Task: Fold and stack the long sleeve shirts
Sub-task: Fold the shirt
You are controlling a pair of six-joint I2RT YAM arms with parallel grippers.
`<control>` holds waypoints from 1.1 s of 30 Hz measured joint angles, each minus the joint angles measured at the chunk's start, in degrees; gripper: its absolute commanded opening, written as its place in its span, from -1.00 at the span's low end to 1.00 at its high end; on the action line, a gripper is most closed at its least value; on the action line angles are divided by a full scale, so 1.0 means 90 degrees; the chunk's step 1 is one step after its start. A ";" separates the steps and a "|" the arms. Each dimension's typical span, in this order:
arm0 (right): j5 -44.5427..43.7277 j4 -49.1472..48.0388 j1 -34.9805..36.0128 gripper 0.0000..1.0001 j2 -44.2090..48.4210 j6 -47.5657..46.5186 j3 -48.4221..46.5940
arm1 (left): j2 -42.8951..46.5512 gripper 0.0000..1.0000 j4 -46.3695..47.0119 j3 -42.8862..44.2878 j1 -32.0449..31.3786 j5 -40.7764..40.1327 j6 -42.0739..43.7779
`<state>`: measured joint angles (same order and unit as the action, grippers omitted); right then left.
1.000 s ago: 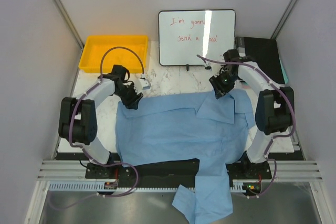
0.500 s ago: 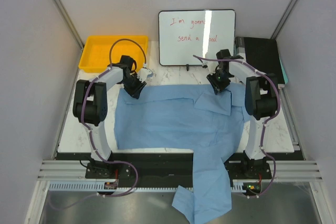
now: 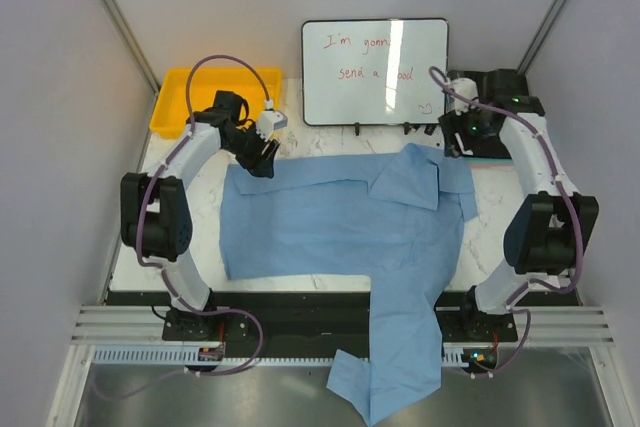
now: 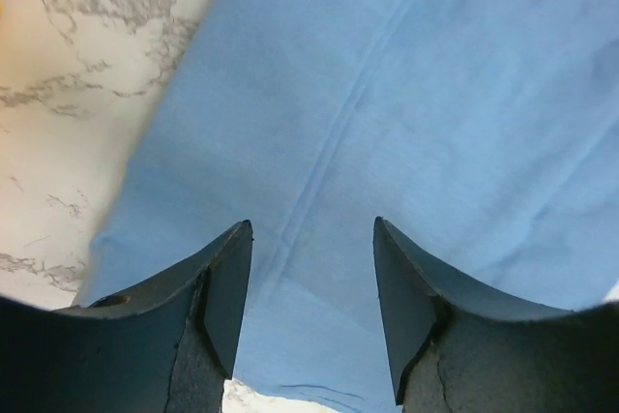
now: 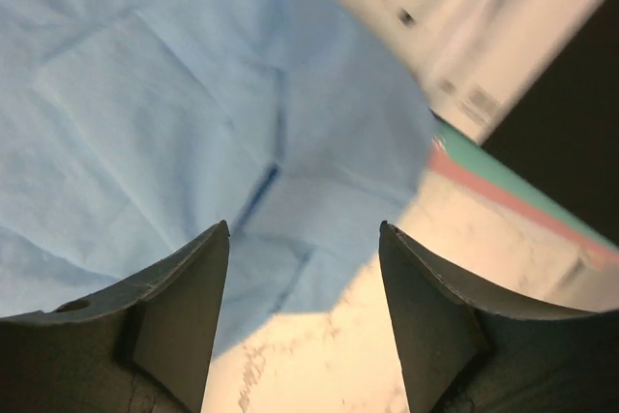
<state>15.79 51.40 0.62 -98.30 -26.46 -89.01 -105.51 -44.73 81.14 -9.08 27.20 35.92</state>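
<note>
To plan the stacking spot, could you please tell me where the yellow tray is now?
In the top view, the yellow tray sits at the far left corner of the table, left of the whiteboard and just beyond the left gripper.

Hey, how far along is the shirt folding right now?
Done: the shirt lies spread mostly flat on the table, one sleeve hanging over the near edge. In hand: nothing; the left gripper and right gripper hover open near its far corners. Left: every fold, and the stacking.
</note>
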 measured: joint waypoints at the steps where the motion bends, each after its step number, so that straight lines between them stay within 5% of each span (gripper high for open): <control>1: 0.0032 0.0005 -0.0330 0.38 0.0192 -0.0041 0.0102 | 0.0197 0.24 -0.0017 0.0000 -0.0005 0.0163 -0.0032; 6: 0.0024 0.0036 -0.1151 0.36 0.0126 -0.0027 0.0891 | 0.0678 0.28 -0.0053 0.0002 -0.0036 0.0670 -0.0206; 33: -0.0741 -0.0765 -0.0158 -0.01 -0.0498 0.0959 0.1557 | 0.0670 0.31 -0.0187 -0.0206 -0.0046 0.0843 -0.0393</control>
<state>9.13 44.51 -0.80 -102.78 -17.82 -75.00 -99.48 -46.41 79.29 -9.50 34.79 32.38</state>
